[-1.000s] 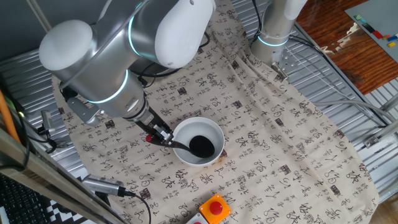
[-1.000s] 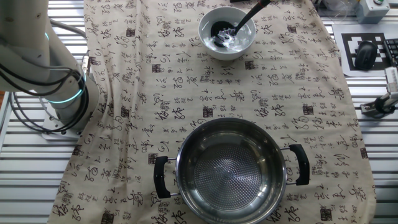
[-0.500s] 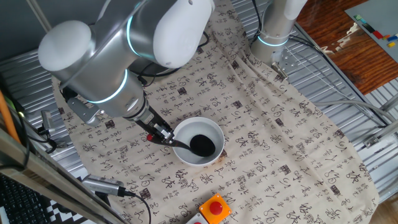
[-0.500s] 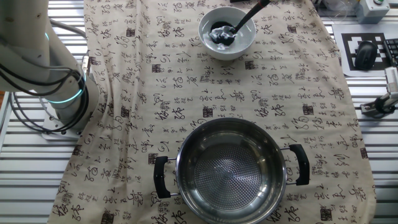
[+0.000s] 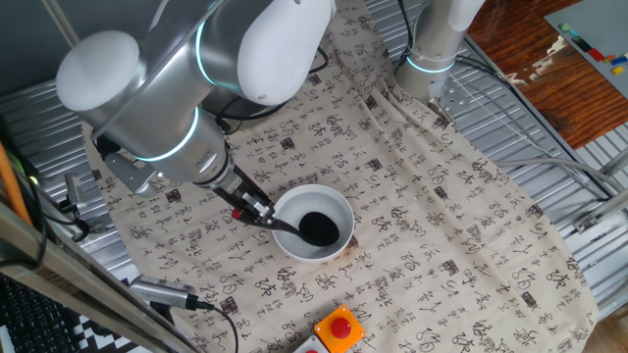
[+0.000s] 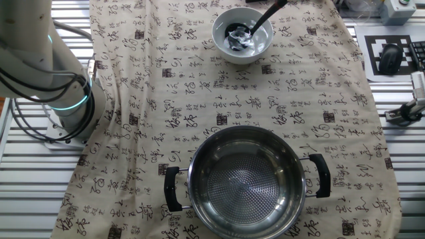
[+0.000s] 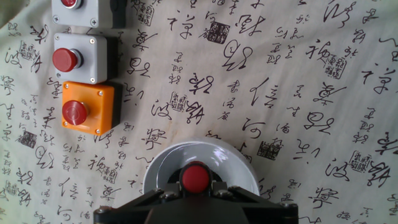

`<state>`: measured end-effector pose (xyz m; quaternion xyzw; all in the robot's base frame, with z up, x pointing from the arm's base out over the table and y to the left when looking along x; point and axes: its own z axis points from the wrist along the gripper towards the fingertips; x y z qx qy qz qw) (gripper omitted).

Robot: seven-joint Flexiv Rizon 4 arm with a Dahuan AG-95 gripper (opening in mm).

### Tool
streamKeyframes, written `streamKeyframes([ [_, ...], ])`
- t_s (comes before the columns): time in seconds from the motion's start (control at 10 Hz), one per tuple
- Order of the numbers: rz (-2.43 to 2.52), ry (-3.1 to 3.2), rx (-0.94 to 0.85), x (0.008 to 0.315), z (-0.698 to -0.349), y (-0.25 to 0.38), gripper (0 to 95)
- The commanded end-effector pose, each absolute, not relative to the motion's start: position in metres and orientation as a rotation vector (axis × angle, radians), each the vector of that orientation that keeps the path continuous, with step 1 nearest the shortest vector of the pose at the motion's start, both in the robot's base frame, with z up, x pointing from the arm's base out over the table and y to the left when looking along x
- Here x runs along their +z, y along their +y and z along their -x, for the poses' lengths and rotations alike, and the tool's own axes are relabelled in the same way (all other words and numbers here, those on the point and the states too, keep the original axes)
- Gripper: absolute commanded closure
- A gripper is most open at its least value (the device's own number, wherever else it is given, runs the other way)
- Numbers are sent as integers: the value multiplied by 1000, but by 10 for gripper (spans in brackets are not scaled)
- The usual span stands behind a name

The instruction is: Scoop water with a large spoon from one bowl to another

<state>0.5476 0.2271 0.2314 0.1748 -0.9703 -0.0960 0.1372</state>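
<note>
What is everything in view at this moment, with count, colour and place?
Ladle: one, black with red handle tip, cup down in the white bowl.
White bowl: one, white, on the cloth beside the gripper.
Steel bowl: one, shiny with two black handles, opposite end of the cloth.
Cloth: one, beige with black calligraphy, covering the table.
Button boxes: three in the hand view, one orange and two grey, red buttons, beside the white bowl.
Marker tag: one, black and white, off the cloth.
Gripper: one, dark, shut on the ladle's handle.
</note>
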Motion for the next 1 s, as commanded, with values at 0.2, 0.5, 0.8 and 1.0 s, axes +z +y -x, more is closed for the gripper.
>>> streamKeyframes([
  [0.2, -503, -2814, -284, 231, -546, 227, 950],
  [0.5, -507, -2824, -280, 231, -546, 227, 950],
  [0.8, -504, -2830, -279, 231, -546, 227, 950],
  [1.0, -505, -2831, -280, 231, -546, 227, 950],
])
